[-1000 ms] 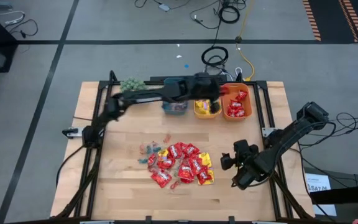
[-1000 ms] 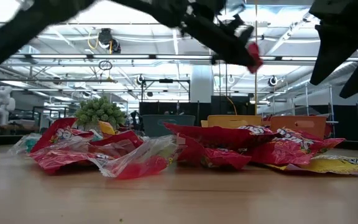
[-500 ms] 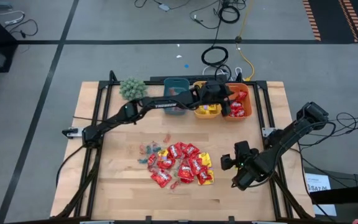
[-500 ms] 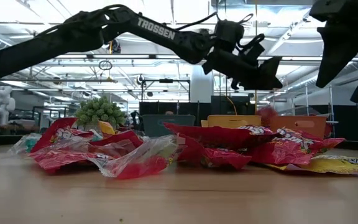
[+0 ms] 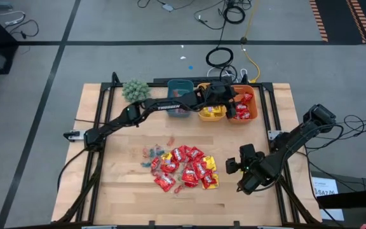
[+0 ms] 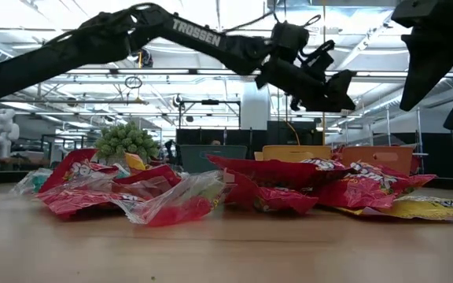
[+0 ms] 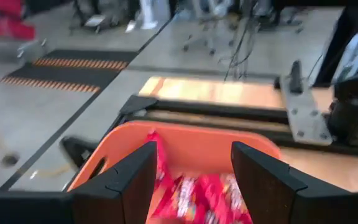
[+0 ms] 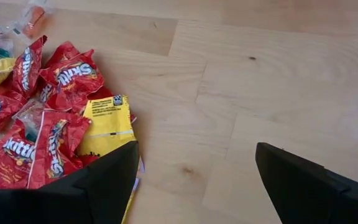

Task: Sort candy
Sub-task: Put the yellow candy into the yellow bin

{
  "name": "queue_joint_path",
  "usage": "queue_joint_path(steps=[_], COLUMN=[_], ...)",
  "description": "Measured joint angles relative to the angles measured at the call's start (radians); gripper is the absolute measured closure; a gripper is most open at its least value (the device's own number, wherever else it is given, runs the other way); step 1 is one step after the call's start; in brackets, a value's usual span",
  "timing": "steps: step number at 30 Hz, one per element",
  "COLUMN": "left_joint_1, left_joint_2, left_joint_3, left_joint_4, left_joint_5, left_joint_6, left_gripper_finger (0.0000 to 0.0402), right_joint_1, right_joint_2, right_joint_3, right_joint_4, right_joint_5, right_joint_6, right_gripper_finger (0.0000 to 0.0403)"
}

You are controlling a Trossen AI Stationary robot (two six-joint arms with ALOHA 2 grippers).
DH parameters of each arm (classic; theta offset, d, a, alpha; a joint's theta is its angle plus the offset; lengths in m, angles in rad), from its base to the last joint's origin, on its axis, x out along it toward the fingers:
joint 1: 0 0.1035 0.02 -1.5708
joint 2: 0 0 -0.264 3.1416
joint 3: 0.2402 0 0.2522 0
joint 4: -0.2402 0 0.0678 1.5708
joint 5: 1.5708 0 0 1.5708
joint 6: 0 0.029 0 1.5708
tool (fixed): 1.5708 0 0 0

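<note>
Left claw (image 7: 191, 180) empty, spread above orange bin (image 5: 254, 117); right claw (image 8: 194, 180) wide beside candy (image 5: 184, 166).

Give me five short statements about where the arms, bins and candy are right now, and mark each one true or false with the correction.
1. The left gripper hangs over the orange bin with its fingers apart and nothing between them. True.
2. The orange bin is empty. False: red packets lie in it.
3. The right gripper is shut on a yellow packet. False: it is open and holds nothing, beside the candy pile.
4. The three bins stand in a row at the table's far edge, teal bin, yellow bin, then orange. True.
5. The green plant sits among the candy pile. False: it stands next to the teal bin.
</note>
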State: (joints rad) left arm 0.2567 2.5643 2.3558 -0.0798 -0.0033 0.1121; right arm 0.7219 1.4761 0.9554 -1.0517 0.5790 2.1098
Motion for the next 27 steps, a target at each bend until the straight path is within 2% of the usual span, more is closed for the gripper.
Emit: queue_joint_path(steps=[3, 5, 12, 17, 19, 23, 27], left_joint_1=[-0.004, -0.004, 0.043, 0.072, 0.053, -0.007, -0.059], left_joint_2=[-0.071, -0.137, -0.293, -0.351, -0.375, -0.477, -0.637], left_joint_3=[0.0, 0.0, -0.002, -0.004, -0.021, -0.158, -0.413], left_joint_4=[-0.132, -0.227, -0.48, -0.703, -0.736, -0.696, -0.597], left_joint_5=[-0.068, -0.079, 0.08, 0.103, 0.103, 0.013, -0.056], left_joint_6=[-0.034, -0.073, -0.046, -0.051, -0.046, -0.046, -0.056], left_gripper_finger=[0.0185, 0.0185, 0.019, 0.0212, 0.0222, 0.0247, 0.0272], right_joint_1=[0.0, 0.0, 0.0, 0.0, 0.0, 0.0, 0.0], right_joint_2=[0.0, 0.0, 0.0, 0.0, 0.0, 0.0, 0.0], right_joint_3=[0.0, 0.0, 0.0, 0.0, 0.0, 0.0, 0.0], right_joint_4=[0.003, 0.003, 0.008, 0.019, 0.035, 0.054, 0.083], right_joint_5=[0.001, 0.001, 0.032, 0.065, 0.071, 0.077, 0.077], right_joint_6=[0.0, -0.001, -0.024, -0.054, -0.082, -0.121, -0.17], right_gripper_finger=[0.009, 0.009, 0.009, 0.009, 0.009, 0.009, 0.009])
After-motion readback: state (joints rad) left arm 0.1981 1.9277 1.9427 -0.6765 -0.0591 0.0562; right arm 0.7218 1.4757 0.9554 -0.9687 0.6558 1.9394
